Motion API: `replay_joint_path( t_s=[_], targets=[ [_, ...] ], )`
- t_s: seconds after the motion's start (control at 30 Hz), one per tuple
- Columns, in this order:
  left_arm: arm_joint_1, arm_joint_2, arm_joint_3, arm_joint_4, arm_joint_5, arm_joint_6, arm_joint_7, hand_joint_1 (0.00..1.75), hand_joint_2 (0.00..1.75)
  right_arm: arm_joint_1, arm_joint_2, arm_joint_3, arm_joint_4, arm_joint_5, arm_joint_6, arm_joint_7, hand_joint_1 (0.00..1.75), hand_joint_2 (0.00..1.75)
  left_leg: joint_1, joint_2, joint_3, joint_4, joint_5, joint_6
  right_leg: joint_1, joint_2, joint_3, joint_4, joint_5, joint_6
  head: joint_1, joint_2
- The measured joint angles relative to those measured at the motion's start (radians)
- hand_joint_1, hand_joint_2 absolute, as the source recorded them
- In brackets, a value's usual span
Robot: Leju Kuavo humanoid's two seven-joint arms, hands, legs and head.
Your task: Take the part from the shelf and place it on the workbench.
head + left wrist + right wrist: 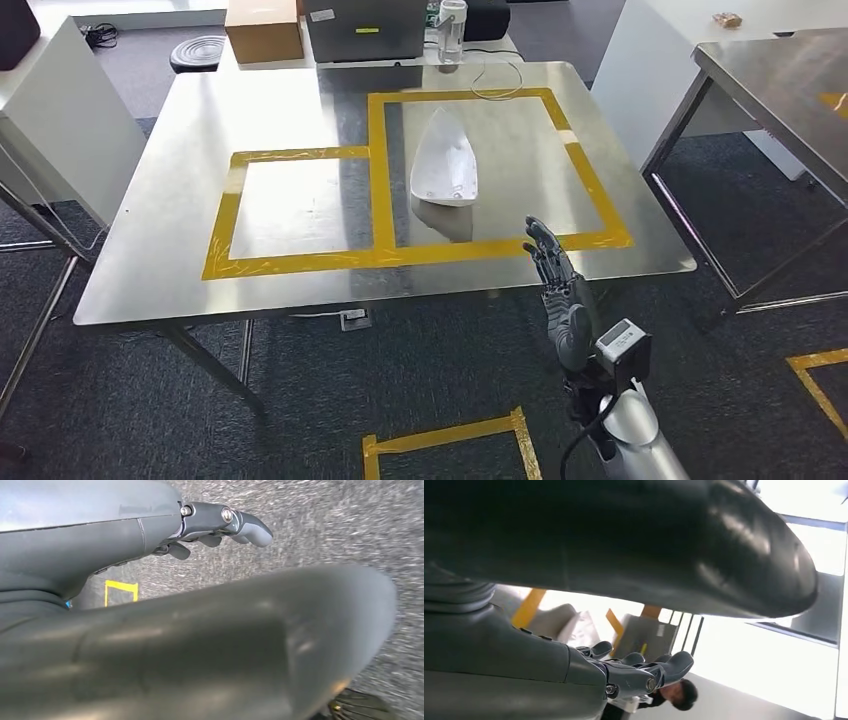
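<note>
**Part down on workbench, right hand empty at the table edge**

White shell-shaped part (444,160) lies centre frame in head view, inside the larger yellow tape rectangle (478,244) on the steel workbench (290,110), and nothing touches it. Placement looks done, as far as I can judge.

Right hand (556,285) sits lower right of centre, just off the near table edge, fingers (541,240) extended, close together and holding nothing. Left hand (220,527) hangs over carpet in its wrist view, fingers loosely curled with nothing visible in them, though the cover blocks most of that frame, so not certain.

Risks from here:
- Right hand is near the table rim; a careless retract could clip the edge and jolt the table.
- Part rests on a curved face, so a knock would probably rock or slide it across the tape line.
- Person (676,695) shows in the right wrist view; an arm swing could get close.
</note>
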Motion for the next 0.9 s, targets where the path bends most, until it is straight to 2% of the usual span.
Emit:
replay_joint_path(
  t_s=[0.03,0.07,0.1,0.13,0.17,0.2,0.23,0.27,0.3,0.37,0.4,0.43,0.47,0.5,0.53,0.57,0.6,0.63,0.7,0.73,0.77,0.8,0.87,0.9],
  targets=[
    [-0.001,-0.001,0.002,0.0,0.002,0.0,-0.001,0.0,0.0,0.013,0.002,-0.007,0.0,-0.008,0.005,0.003,0.0,0.0,0.0,0.001,-0.011,0.003,0.008,-0.003,0.002,0.0,0.055,-0.071,0.013,-0.005,0.0,0.0],
    [-0.002,-0.003,0.004,0.0,0.004,0.0,-0.003,0.0,0.0,0.023,0.005,-0.015,0.001,-0.017,0.011,0.006,0.0,0.0,-0.001,0.002,-0.018,0.006,0.016,-0.008,0.004,0.0,0.109,-0.147,0.012,-0.01,0.0,0.0],
    [-0.004,-0.003,0.005,0.0,0.004,-0.002,-0.004,0.0,0.0,0.031,0.007,-0.025,0.003,-0.025,0.016,0.012,0.0,0.0,-0.001,0.002,-0.021,0.006,0.023,-0.013,0.008,0.0,0.146,-0.207,0.003,-0.016,0.0,0.0],
    [-0.005,-0.004,0.005,0.0,0.004,-0.004,-0.005,0.0,0.0,0.039,0.009,-0.036,0.008,-0.033,0.019,0.017,0.0,0.0,-0.001,0.003,-0.021,0.004,0.032,-0.018,0.011,0.0,0.164,-0.241,-0.008,-0.021,0.001,0.0],
    [-0.006,-0.004,0.005,0.0,0.002,-0.007,-0.004,0.0,0.0,0.046,0.011,-0.048,0.015,-0.041,0.021,0.025,0.0,0.0,-0.001,0.003,-0.021,-0.001,0.042,-0.025,0.013,0.0,0.166,-0.253,-0.007,-0.026,0.001,0.0],
    [-0.006,-0.003,0.006,0.0,0.0,-0.01,-0.003,0.0,0.0,0.053,0.015,-0.06,0.027,-0.049,0.022,0.031,0.0,0.0,0.0,0.003,-0.021,-0.005,0.05,-0.032,0.012,0.0,0.159,-0.256,0.004,-0.034,0.002,0.0],
    [-0.006,-0.003,0.006,0.0,-0.001,-0.012,-0.001,0.0,0.0,0.058,0.018,-0.073,0.043,-0.057,0.025,0.035,0.0,0.0,0.001,0.002,-0.025,-0.004,0.046,-0.037,0.009,-0.002,0.152,-0.259,0.015,-0.041,0.002,0.0],
    [-0.005,-0.003,0.006,0.0,-0.002,-0.012,0.001,0.0,0.0,0.061,0.022,-0.086,0.064,-0.064,0.029,0.037,0.0,0.0,0.0,0.001,-0.033,0.009,0.023,-0.042,0.007,-0.003,0.142,-0.264,0.029,-0.05,0.001,0.0],
    [-0.003,-0.003,0.006,0.0,-0.001,-0.011,0.001,0.0,0.0,0.062,0.027,-0.1,0.094,-0.07,0.035,0.034,0.0,0.0,0.001,0.0,-0.044,0.04,-0.018,-0.046,0.004,-0.004,0.13,-0.268,0.043,-0.055,0.0,0.0],
    [-0.003,-0.004,0.007,0.001,0.003,-0.005,-0.001,0.0,0.0,0.058,0.034,-0.131,0.181,-0.076,0.044,0.015,0.0,0.0,0.002,-0.001,-0.069,0.153,-0.118,-0.052,0.005,-0.005,0.1,-0.267,0.068,-0.059,-0.002,0.0],
    [-0.003,-0.004,0.009,0.001,0.005,-0.002,-0.003,0.0,0.0,0.051,0.037,-0.145,0.236,-0.075,0.043,0.002,0.0,0.0,0.002,-0.001,-0.074,0.211,-0.144,-0.055,0.005,-0.006,0.084,-0.265,0.08,-0.058,-0.002,0.0],
    [-0.003,-0.004,0.01,0.001,0.007,0.0,-0.005,0.0,0.0,0.042,0.039,-0.159,0.295,-0.071,0.038,-0.01,0.0,0.0,0.002,-0.001,-0.071,0.25,-0.146,-0.056,0.006,-0.008,0.067,-0.261,0.091,-0.057,-0.002,0.0],
    [-0.003,-0.004,0.011,0.001,0.008,0.003,-0.005,0.0,0.0,0.031,0.041,-0.17,0.355,-0.064,0.026,-0.019,0.0,0.0,0.002,-0.001,-0.053,0.257,-0.126,-0.056,0.006,-0.009,0.049,-0.256,0.101,-0.055,-0.002,0.0],
    [-0.003,-0.004,0.012,0.001,0.009,0.006,-0.005,0.0,0.0,0.018,0.042,-0.18,0.417,-0.052,0.008,-0.025,0.0,0.0,0.003,-0.001,-0.018,0.229,-0.098,-0.055,0.006,-0.009,0.031,-0.25,0.111,-0.052,-0.002,0.0],
    [-0.003,-0.004,0.013,0.001,0.009,0.011,-0.004,0.0,0.0,0.003,0.044,-0.187,0.482,-0.036,-0.016,-0.03,0.0,0.0,0.003,-0.001,0.032,0.17,-0.083,-0.052,0.006,-0.01,0.016,-0.243,0.119,-0.049,-0.002,0.0],
    [-0.004,-0.005,0.013,0.001,0.009,0.016,-0.003,0.0,0.0,-0.014,0.045,-0.192,0.547,-0.018,-0.046,-0.033,0.0,0.0,0.001,-0.002,0.085,0.094,-0.086,-0.049,0.006,-0.01,0.002,-0.236,0.128,-0.044,-0.002,0.0],
    [-0.005,-0.006,0.014,0.0,0.009,0.019,-0.002,0.0,0.0,-0.034,0.046,-0.194,0.617,0.002,-0.081,-0.035,0.0,0.0,-0.001,-0.003,0.122,0.035,-0.095,-0.044,0.007,-0.01,-0.005,-0.232,0.137,-0.039,0.0,0.0],
    [-0.006,-0.008,0.016,0.0,0.009,0.021,-0.003,0.0,0.0,-0.055,0.046,-0.195,0.689,0.022,-0.117,-0.033,0.0,0.0,-0.003,-0.005,0.144,-0.006,-0.109,-0.039,0.008,-0.01,-0.008,-0.229,0.146,-0.034,0.0,0.0],
    [-0.005,-0.01,0.019,0.0,0.008,0.019,-0.007,0.0,0.0,-0.098,0.049,-0.196,0.833,0.06,-0.175,-0.008,0.0,0.0,-0.006,-0.006,0.14,-0.02,-0.103,-0.024,0.006,-0.009,-0.01,-0.234,0.163,-0.023,-0.002,0.0],
    [-0.006,-0.01,0.021,0.0,0.008,0.015,-0.009,0.0,0.0,-0.114,0.052,-0.196,0.9,0.076,-0.191,0.016,0.0,0.0,-0.006,-0.004,0.134,-0.024,-0.095,-0.016,0.005,-0.007,-0.015,-0.231,0.16,-0.016,-0.005,0.0],
    [-0.006,-0.01,0.022,0.0,0.005,0.01,-0.01,0.0,0.0,-0.126,0.055,-0.195,0.961,0.09,-0.195,0.05,0.0,0.0,-0.004,-0.003,0.123,-0.025,-0.083,-0.006,0.002,-0.005,-0.023,-0.216,0.137,-0.01,-0.006,0.0],
    [-0.006,-0.01,0.022,0.0,0.003,0.004,-0.011,0.0,0.0,-0.133,0.058,-0.195,1.014,0.1,-0.19,0.093,0.0,0.0,-0.002,-0.001,0.108,-0.027,-0.069,0.001,0.001,-0.004,-0.036,-0.183,0.095,-0.005,-0.006,0.0],
    [-0.005,-0.008,0.022,0.0,-0.004,-0.002,-0.011,0.0,0.0,-0.141,0.067,-0.194,1.102,0.11,-0.158,0.214,0.0,0.0,-0.002,0.0,0.075,-0.026,-0.042,0.007,-0.002,-0.003,-0.065,-0.067,-0.017,0.001,-0.003,0.0],
    [-0.004,-0.007,0.023,0.0,-0.008,-0.005,-0.011,0.0,0.0,-0.143,0.072,-0.193,1.139,0.112,-0.138,0.292,0.0,0.0,-0.002,0.0,0.058,-0.025,-0.028,0.007,-0.002,-0.002,-0.073,-0.004,-0.052,0.002,-0.003,0.0]
  ],
)
